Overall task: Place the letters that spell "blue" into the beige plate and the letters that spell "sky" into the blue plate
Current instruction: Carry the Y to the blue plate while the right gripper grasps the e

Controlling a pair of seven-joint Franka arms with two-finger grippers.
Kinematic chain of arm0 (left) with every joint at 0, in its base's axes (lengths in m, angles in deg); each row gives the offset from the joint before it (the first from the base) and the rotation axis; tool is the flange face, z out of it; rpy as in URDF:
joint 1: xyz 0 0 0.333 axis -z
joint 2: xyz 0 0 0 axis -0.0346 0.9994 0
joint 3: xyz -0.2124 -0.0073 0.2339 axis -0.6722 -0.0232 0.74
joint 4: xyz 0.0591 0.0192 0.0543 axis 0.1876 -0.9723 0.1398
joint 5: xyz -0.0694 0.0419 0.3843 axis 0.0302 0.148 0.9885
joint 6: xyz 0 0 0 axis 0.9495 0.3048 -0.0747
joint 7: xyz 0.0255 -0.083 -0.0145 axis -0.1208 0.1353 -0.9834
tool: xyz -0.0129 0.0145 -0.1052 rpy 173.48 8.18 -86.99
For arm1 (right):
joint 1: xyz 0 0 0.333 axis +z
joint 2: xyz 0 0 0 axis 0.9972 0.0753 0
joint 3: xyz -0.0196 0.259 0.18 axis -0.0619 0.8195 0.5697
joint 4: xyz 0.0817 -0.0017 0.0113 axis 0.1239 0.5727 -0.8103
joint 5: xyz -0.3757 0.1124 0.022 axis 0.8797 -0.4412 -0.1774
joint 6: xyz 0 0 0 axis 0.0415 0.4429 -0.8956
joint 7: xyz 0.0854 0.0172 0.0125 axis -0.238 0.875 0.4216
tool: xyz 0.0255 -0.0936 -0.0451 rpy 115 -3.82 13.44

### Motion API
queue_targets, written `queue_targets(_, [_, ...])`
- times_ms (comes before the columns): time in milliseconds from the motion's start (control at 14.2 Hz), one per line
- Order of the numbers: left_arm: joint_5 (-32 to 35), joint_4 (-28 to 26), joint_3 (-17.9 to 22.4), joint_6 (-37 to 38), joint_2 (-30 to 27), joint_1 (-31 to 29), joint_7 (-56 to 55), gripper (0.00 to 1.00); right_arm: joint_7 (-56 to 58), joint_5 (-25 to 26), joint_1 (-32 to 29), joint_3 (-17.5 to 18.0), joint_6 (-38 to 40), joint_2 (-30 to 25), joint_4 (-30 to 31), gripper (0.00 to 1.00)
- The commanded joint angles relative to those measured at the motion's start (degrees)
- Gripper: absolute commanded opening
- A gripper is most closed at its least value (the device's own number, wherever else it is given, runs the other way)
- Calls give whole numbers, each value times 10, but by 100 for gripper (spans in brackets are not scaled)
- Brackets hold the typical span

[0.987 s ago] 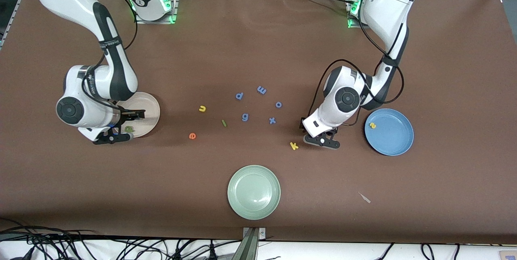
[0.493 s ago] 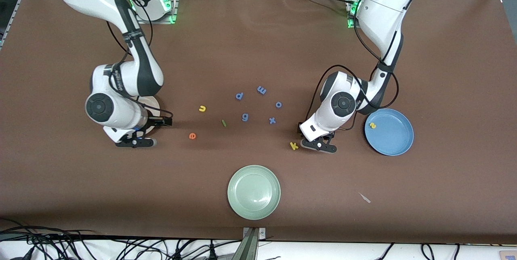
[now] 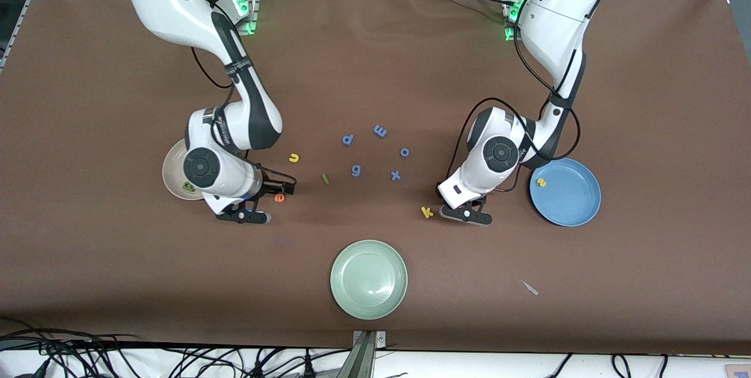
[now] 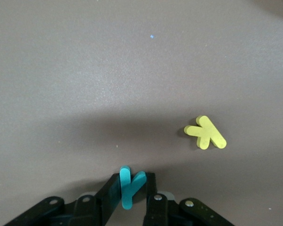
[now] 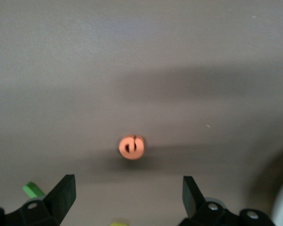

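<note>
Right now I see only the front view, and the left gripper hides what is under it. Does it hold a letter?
Observer: Yes. The left wrist view shows the left gripper shut on the teal y.
Operator: Is the yellow k touching its fingers?
Observer: No. It lies flat on the table, apart from them.
Operator: Has the right gripper taken the orange e?
Observer: Not yet. The right wrist view shows it open, with the e on the table ahead of the gap, untouched.
</note>
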State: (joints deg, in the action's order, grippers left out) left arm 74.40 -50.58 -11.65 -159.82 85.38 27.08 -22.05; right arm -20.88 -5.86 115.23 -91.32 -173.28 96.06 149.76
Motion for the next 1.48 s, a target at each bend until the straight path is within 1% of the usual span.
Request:
queue_targets(0, [-2, 8, 8, -2, 12, 6, 12, 0, -2, -12, 2, -5, -17, 21, -19, 100])
queue_targets(141, [-2, 8, 11, -1, 5, 1, 36, 0, -2, -11, 2, -5, -18, 28, -19, 100])
queue_targets(282, [-1, 0, 18, 16, -28, -19, 53, 0, -2, -10, 2, -5, -25, 36, -19, 100])
queue_targets(423, [-1, -34, 18, 47, -71, -57, 86, 0, -2, -10, 3, -5, -40, 41, -19, 99])
queue_targets(493, [-1, -61, 17, 48, -92, -79, 130, 0, -2, -10, 4, -5, -44, 46, -19, 99])
queue_targets(634, [-1, -98, 17, 48, -118, -132, 221, 0, -2, -8, 4, -5, -49, 48, -19, 90])
queue_targets(705, [-1, -116, 17, 48, -131, -165, 267, 0, -2, -9, 5, -5, -49, 49, -19, 84])
queue_targets(775, [0, -140, 16, 47, -144, -192, 310, 0, -2, -9, 5, -5, -50, 50, -19, 77])
queue_targets(916, [0, -150, 17, 47, -150, -235, 393, 0, -2, -11, 9, -5, -50, 51, -18, 57])
queue_targets(987, [0, -150, 17, 46, -149, -247, 416, 0, -2, -11, 9, -5, -50, 51, -18, 47])
queue_targets(1057, [5, -150, 17, 45, -147, -252, 422, 5, -2, -11, 9, -5, -50, 51, -17, 32])
queue_targets(1128, [12, -150, 17, 44, -146, -252, 420, 34, -2, -11, 9, -5, -50, 53, -17, 19])
queue_targets(1198, [13, -150, 17, 44, -146, -252, 415, 66, -2, -11, 11, -5, -50, 53, -17, 12])
queue_targets(1339, [13, -149, 16, 43, -146, -252, 414, 74, -3, -14, 13, -5, -50, 51, -20, 9])
queue_targets(1410, [13, -149, 14, 43, -146, -251, 414, 74, 0, -14, 13, -5, -49, 48, -22, 9])
